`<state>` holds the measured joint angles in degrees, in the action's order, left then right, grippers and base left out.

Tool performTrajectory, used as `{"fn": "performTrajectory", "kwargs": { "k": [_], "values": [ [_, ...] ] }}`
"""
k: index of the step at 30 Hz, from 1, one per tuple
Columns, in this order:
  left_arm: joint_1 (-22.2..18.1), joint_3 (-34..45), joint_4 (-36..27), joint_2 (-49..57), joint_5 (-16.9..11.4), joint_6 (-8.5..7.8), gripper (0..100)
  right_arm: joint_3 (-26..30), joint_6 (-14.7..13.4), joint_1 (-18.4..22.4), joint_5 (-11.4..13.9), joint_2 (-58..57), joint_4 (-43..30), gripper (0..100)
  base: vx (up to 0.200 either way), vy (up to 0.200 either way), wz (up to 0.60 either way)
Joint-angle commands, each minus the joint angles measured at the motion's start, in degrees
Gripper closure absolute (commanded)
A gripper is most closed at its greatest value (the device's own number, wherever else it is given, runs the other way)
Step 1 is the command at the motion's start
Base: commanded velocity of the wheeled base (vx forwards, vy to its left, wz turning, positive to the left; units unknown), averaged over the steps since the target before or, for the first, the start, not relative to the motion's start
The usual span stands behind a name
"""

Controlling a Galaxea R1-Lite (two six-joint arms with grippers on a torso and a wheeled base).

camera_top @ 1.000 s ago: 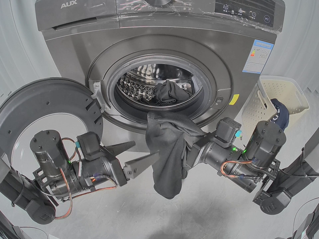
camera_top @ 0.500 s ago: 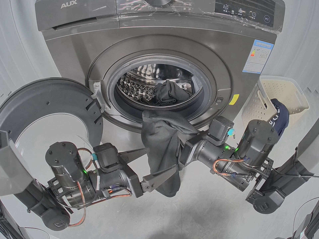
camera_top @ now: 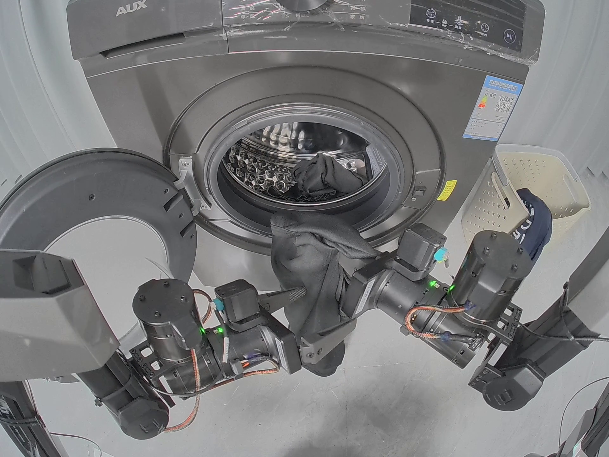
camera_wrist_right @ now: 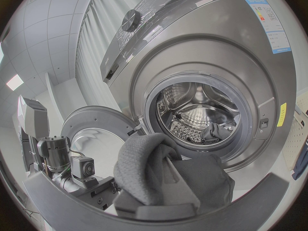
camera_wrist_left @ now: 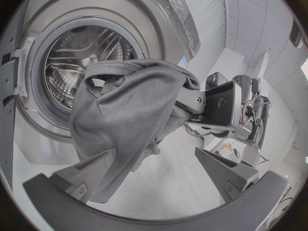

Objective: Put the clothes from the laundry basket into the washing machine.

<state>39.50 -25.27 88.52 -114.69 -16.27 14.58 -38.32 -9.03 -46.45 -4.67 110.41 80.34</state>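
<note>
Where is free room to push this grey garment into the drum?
Bare: left and upper part of the shiny steel drum, beside the crumpled dark cloth at its right. Crowded: its lower rim, where the left hand and right hand meet the hanging grey garment.

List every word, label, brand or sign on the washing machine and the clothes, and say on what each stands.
Brand badge, drawer front of the washing machine: large clear letters, a maker's name only.
Control panel: icons and small legends under film, too small to read.
Blue label: print too small.
Yellow sticker: too small.
Navy garment in the laundry basket: white letters, partly hidden, unreadable.
</note>
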Motion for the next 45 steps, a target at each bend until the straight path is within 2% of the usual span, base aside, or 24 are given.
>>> {"fn": "performTrajectory", "kwargs": {
  "k": [1,7,12,15,24,28,42,43,45],
  "values": [
    [0.93,-0.22,-0.01,-0.62,-0.07,0.19,0,-0.01,-0.02,-0.05,0.01,-0.11,0.00,100,0.000,0.000,0.00],
    [3.57,1.72,-0.19,2.28,0.19,1.94,0,0.08,-0.02,0.22,0.01,-0.20,0.00,100,0.000,0.000,0.00],
    [4.01,2.95,-1.77,5.53,0.19,2.47,0,0.08,-0.02,0.57,0.01,0.07,0.00,100,0.000,0.000,0.00],
    [4.01,2.77,-2.21,5.27,0.01,3.70,0,0.08,-0.02,0.48,0.01,0.16,0.00,100,0.000,0.000,0.00],
    [3.13,-0.31,-0.27,-0.27,-0.42,3.79,0,0.08,-0.02,0.13,0.01,0.24,0.00,100,0.000,0.000,0.00],
    [1.55,-1.62,-0.10,-2.47,0.19,3.44,0,0.17,-0.02,0.04,-0.08,0.07,0.00,100,0.000,0.000,0.00],
    [-0.03,-3.91,-0.19,-4.58,0.28,2.91,0,0.35,-0.11,-0.14,-0.08,0.24,0.26,100,0.000,0.000,0.00],
    [-0.12,-4.44,-0.19,-5.02,0.28,2.82,100,0.35,-0.02,-0.22,-0.08,0.16,0.17,100,0.000,0.000,0.00],
    [-0.56,-5.05,-0.19,-5.63,0.37,2.38,100,0.35,-0.11,-0.22,-0.08,0.16,0.17,100,0.000,0.000,0.00]
  ]
}}
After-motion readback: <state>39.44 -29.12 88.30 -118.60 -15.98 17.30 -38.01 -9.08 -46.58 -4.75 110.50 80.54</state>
